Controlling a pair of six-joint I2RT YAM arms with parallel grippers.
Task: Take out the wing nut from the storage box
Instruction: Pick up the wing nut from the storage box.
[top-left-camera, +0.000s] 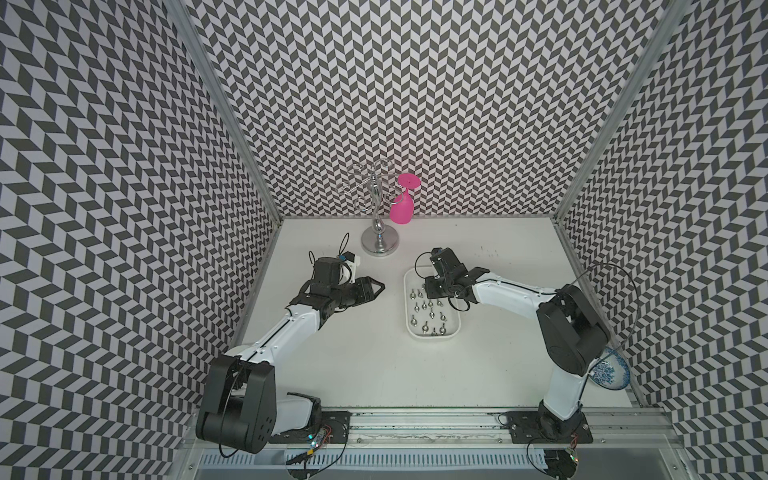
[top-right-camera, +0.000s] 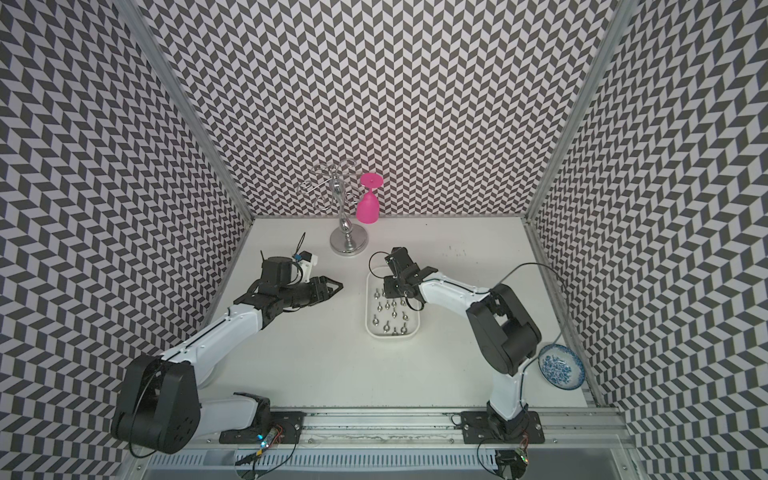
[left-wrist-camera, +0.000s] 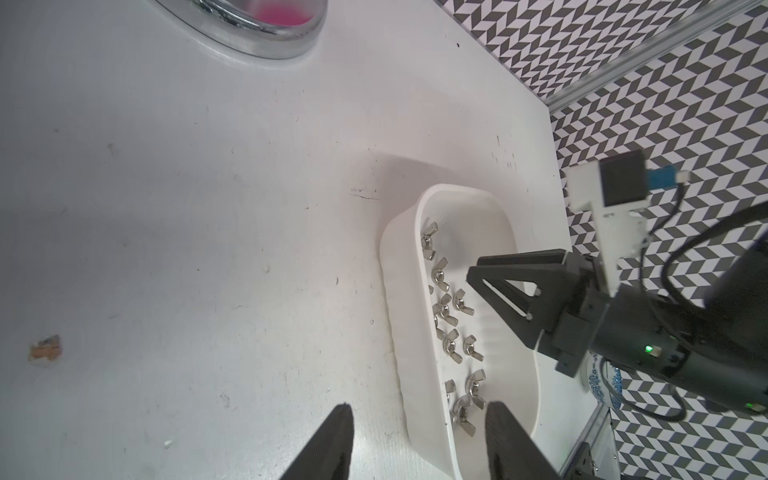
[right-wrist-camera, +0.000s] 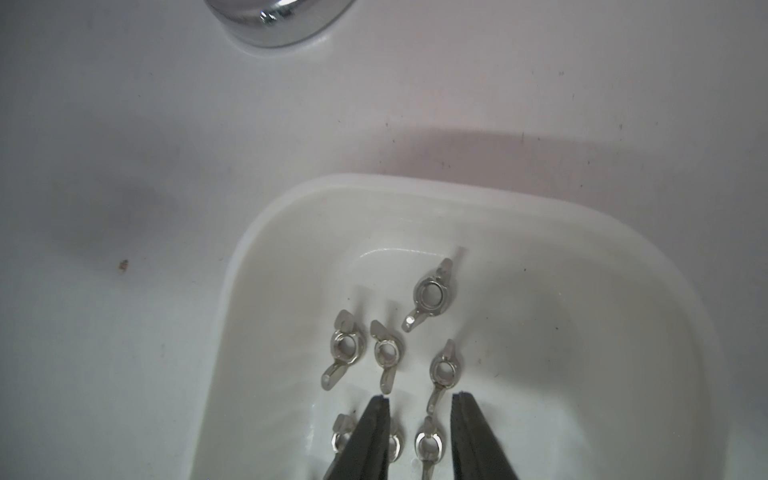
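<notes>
Storage box (top-left-camera: 432, 336) is sitting flat on the tabletop (top-left-camera: 353, 365), a bit right of centre, with its long sides running from the far edge toward the near edge. Wing nuts (top-left-camera: 428, 309) are lying loose across its floor, a dozen or so, spread out and mostly apart from each other.

Right gripper (right-wrist-camera: 420, 400) is pointing down into the far end of the box, tips sitting low inside the rim. Jaws are standing partly open. Right wrist view is showing one wing nut (right-wrist-camera: 428, 446) lying in the gap between the fingers (right-wrist-camera: 374, 440), with white floor showing on both sides of it, so nothing is being gripped. Four more nuts are lying just past the tips, toward the box's far wall. In both top views the wrist is hiding the tips.

Left gripper (top-left-camera: 379, 286) is hanging over the tabletop just left of the box, level with its far end. Its fingers are pointing at the left rim, near it but not touching. Jaws are standing open, gap wider than the right one, holding nothing. Left wrist view is showing tabletop and box wall in that gap.

Chrome rack (top-left-camera: 379, 243) is standing near the far edge, left of centre, with a pink glass (top-left-camera: 402, 205) hanging upside down off one arm. Blue-patterned bowl (top-right-camera: 561, 368) is sitting by the near right corner, beside the right arm.
</notes>
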